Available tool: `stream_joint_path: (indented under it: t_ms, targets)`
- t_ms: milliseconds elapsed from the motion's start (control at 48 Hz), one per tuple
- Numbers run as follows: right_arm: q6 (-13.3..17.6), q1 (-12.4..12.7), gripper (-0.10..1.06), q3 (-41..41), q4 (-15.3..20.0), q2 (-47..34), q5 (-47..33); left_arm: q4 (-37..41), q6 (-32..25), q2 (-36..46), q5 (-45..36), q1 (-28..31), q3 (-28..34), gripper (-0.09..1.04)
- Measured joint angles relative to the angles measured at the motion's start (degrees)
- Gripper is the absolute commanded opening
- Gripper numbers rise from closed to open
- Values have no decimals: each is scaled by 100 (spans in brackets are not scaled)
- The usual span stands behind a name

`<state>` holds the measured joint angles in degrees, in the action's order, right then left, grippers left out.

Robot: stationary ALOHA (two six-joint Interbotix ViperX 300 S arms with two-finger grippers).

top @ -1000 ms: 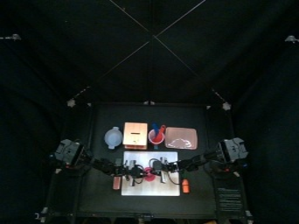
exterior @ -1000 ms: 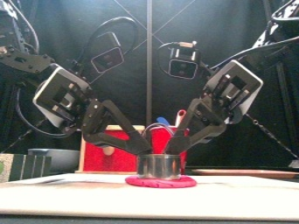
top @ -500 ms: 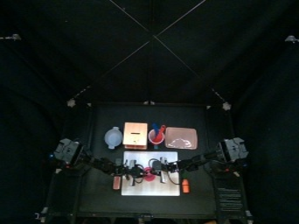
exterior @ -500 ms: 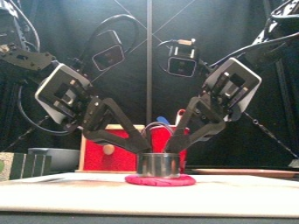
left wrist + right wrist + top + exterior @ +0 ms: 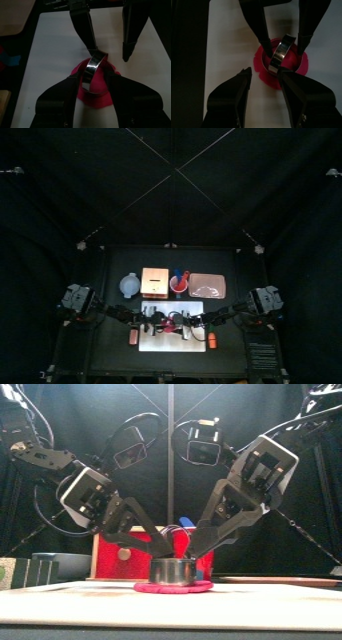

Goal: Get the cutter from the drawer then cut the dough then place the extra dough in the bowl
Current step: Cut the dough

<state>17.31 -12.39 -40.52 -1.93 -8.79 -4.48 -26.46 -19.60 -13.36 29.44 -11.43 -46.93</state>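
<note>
Cutter point(image 5: 177, 570) stands upright on the dough point(image 5: 174, 587), rim level, on the board point(image 5: 67, 599), right between the two hands. The left hand point(image 5: 97, 76) reaches in from its own side with its jaws set on either side of the cutter's wall. They look open, not gripping it. The right hand point(image 5: 265, 71) is open: one jaw touches the cutter's rim and the other stands clear beside it, so it seems to steady the cutter, not hold it.

From both hands the cutter lies just ahead of and below the fingertips, its axis vertical. The coming move is probably both hands backing away from the cutter.

Dough shows as a pink rim all round the cutter's foot, so the extra ring looks not yet freed. The bowl point(image 5: 130, 285) sits behind the left hand, toward the back of the counter point(image 5: 227, 258), well apart from the right hand. The left arm is the nearer one for carrying the scrap.
</note>
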Motion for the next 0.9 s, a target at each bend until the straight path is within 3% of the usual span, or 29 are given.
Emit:
stream_joint_path:
  t_ms: [250,458,688,896]
  targets:
    - [9,0,81,9,-18,141,334,-18,26,211,-9,9,-97,83]
    - [18,167,81,9,-255,404,659,-18,0,369,62,-158,-229,82]
    - [18,343,81,97,-483,615,967,-35,0,325,237,-255,-229,82]
    - [18,343,81,308,-527,615,1222,-35,0,26,264,-255,-229,80]
